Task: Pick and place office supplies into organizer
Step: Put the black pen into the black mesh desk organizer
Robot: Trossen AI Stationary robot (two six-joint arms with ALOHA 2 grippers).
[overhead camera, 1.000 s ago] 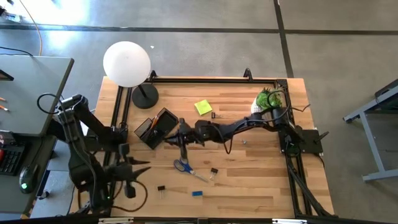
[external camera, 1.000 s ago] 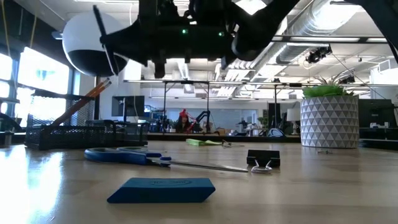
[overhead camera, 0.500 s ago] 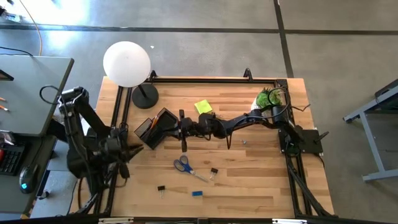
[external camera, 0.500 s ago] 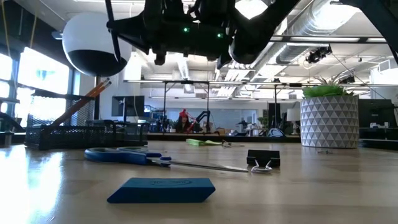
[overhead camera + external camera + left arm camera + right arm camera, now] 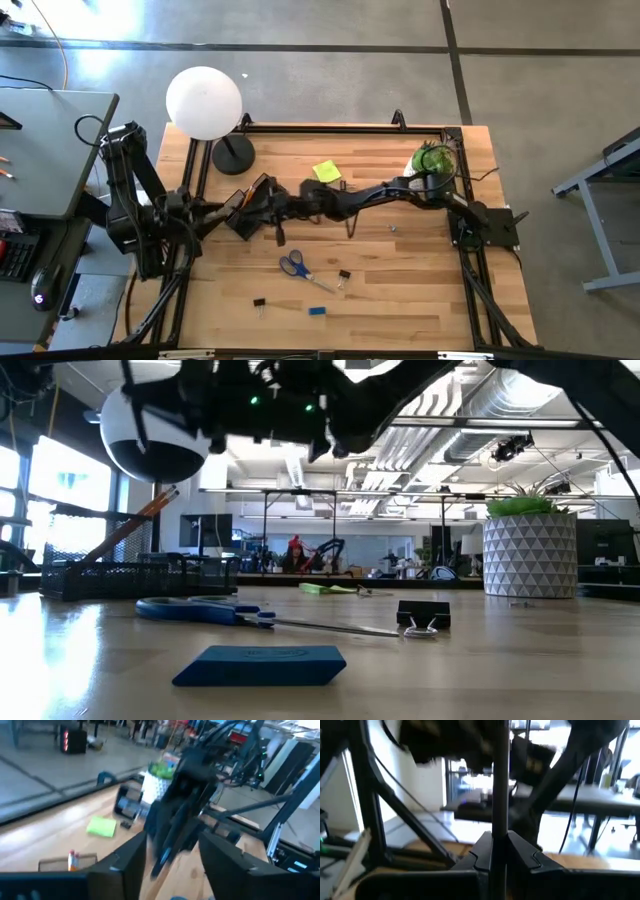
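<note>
Right tool [image 5: 499, 851] clamped on a dark pen [image 5: 501, 780] (over the organizer [image 5: 252, 205]); left tool [image 5: 172, 865] spread apart, empty.

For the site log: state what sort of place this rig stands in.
Probably an open robotics lab or workshop: exposed ceiling ducts and concrete floor, other workbenches in the hall behind, and a wooden table laid out with desk props.

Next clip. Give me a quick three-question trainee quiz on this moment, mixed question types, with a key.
1. True or false: the blue-handled scissors lie inside the organizer.
2. What is the right gripper shut on? A) sticky-note pad B) dark pen C) binder clip
3. Which supply lies nearest the low camera?

Key: 1 false, they lie on the table; 2 B; 3 the blue eraser.
</note>
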